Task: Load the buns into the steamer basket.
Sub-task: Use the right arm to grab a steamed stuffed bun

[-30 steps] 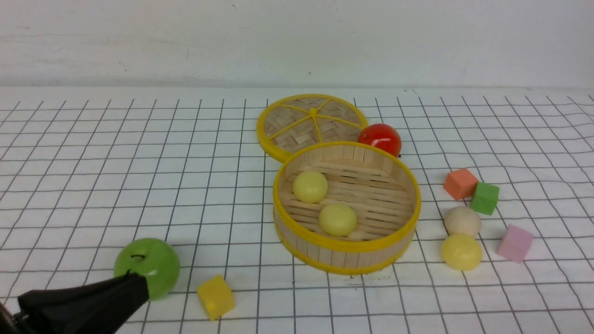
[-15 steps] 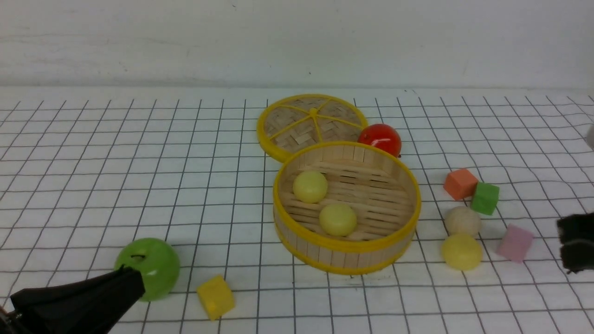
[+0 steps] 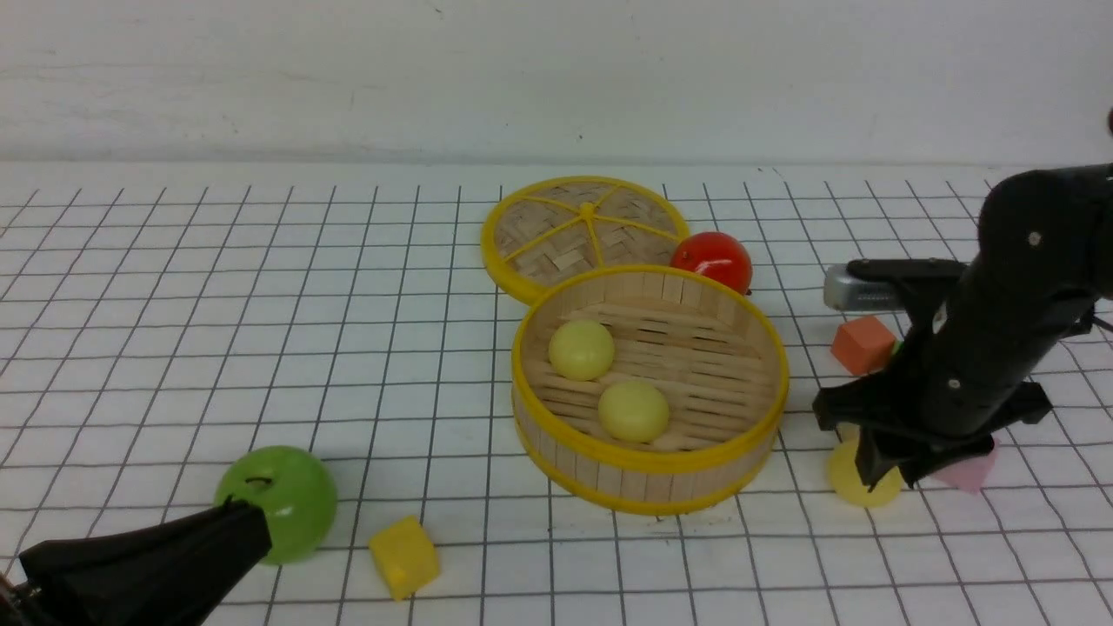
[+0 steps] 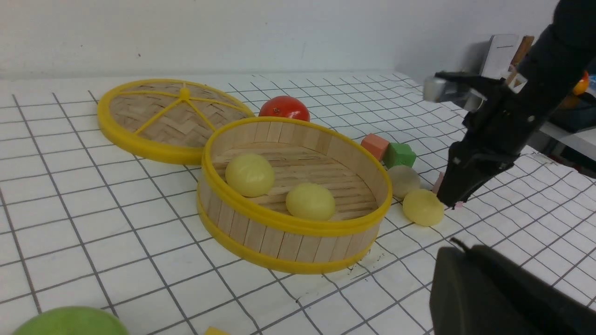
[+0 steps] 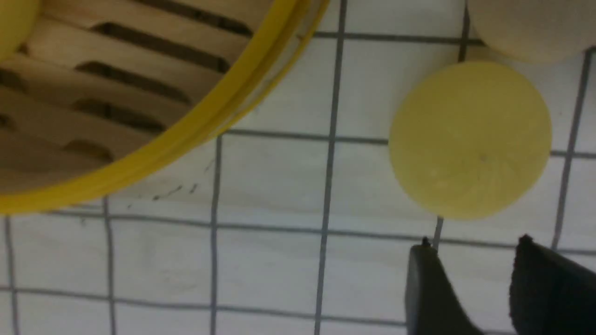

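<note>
My right tool [image 3: 880, 476] hangs low at the lower right of the front view, tips pointing down at the yellow bun [image 3: 845, 483], which lies on the tabletop [image 3: 174, 348] just right of the basket [image 3: 648, 465]. In the right wrist view its two fingers [image 5: 423, 298] stand apart with nothing between them. The bun sits just ahead of the tips, not yet inside the gap. I want them apart so they can go down on either side of the ball.

The pale bun [image 4: 403, 180] lies just beside the yellow one, between it and the green cube [image 4: 399, 155], and the arm hides it in the front view. I judge the yellow one the sensible pick, since it is nearer the tool and has a clearer way in. The pink cube [image 3: 967, 474] is close behind the tool, so that is the thing to watch.

Inside the basket, two buns [image 3: 581, 349] lie towards its left, which leaves room on the right for a drop. The lid [image 3: 583, 228] lies flat behind the basket, out of the way. My left tool [image 3: 248, 530] sits closed at the lower left, by the apple [image 3: 283, 491], clear of the work
</note>
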Motion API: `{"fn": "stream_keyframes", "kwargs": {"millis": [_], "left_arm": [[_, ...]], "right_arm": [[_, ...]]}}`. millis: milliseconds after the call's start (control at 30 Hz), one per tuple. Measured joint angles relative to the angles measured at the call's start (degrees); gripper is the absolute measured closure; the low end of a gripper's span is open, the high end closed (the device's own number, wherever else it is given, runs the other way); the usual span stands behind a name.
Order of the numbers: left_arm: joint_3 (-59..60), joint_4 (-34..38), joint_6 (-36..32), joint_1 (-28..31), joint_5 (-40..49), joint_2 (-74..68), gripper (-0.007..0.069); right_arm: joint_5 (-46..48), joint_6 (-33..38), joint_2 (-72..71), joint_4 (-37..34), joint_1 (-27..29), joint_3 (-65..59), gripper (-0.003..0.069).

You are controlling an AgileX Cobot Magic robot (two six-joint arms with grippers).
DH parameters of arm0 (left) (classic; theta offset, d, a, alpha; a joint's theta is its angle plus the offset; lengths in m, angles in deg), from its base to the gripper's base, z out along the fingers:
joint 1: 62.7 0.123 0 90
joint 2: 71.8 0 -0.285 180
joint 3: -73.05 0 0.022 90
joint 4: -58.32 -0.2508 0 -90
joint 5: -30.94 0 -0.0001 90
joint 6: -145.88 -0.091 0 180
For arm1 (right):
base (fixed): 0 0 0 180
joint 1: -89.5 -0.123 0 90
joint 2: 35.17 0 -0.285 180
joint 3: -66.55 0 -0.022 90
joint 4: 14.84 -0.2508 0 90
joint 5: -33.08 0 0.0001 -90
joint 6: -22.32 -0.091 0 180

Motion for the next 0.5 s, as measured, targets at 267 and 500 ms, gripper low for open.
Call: {"fn": "stream_keyframes", "kwargs": {"millis": [267,500], "left_arm": [[0.00,0.00,-0.15,0.00,0.51,0.00,0.0638],[0.02,-0.57,-0.15,0.00,0.96,0.00,0.0638]], "right_arm": [[-4.73,-0.42,1.55,0.47,0.00,0.19,0.0272],[-8.42,-2.91,3.58,3.19,0.00,0.31,0.0300]]}}
